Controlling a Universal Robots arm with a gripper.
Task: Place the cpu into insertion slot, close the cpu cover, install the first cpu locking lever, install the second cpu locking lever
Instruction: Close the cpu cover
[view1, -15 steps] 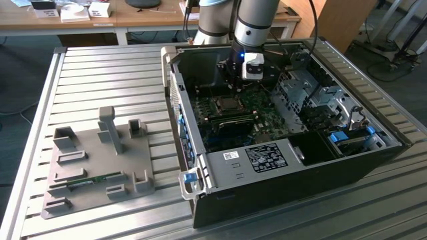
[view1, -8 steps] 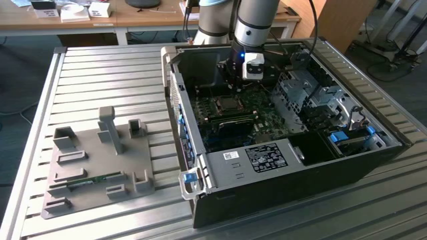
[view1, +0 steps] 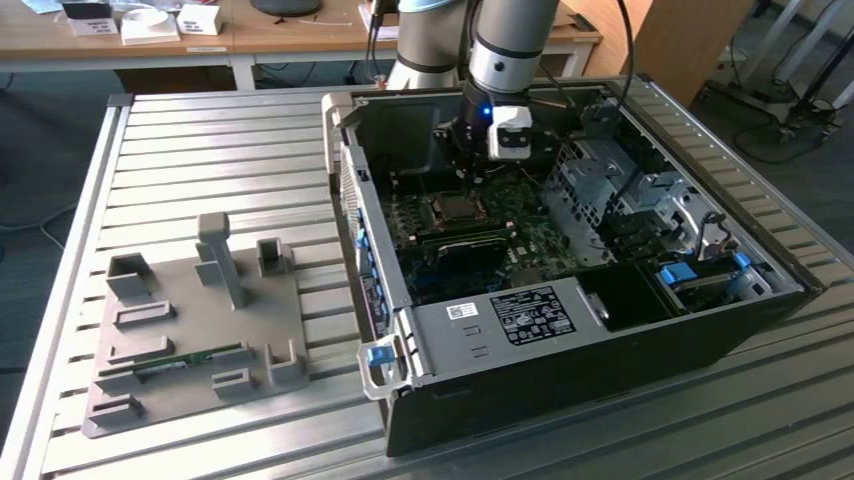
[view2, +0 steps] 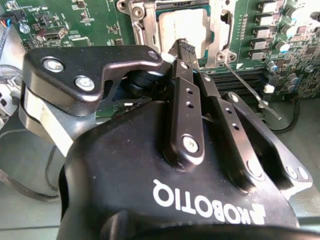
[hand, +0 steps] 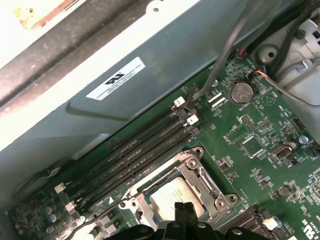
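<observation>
- The slatted metal worktop (view1: 200, 150) carried the open computer case (view1: 534, 390). In the exterior view a grey fixture tray (view1: 267, 315) lay at about eight o'clock of the case. The arm reached in from twelve o'clock, close to the case's back wall, and we judged that a wide swing could knock that wall.
- The motherboard (hand: 260, 175) lay flat on the case floor. In the exterior view its socket sat at about seven o'clock from the arm's wrist.
- The pincer (view2: 182, 46) had its fingers together with nothing between them, the tips right over one edge of the socket. We could not tell whether they touched the metal. Pressed down off-centre, such narrow tips might skid and scratch the board.
- The cpu cover (view2: 219, 30) appeared to lie down flat, framing the chip. We judged it unlatched, so it could lift.
- The cpu (view2: 187, 22) sat in the socket inside that frame, flat, with its silver top facing the case's open side. Being square, it had no true long axis, and its edges ran parallel with the memory slots (hand: 135, 150). If it were seated slightly askew, clamping could bend the contacts beneath.
- One locking lever (view2: 242, 84), a thin wire, stuck out free beside the socket, its long axis angled away from the frame. We judged it could slip off the closed tips.
</observation>
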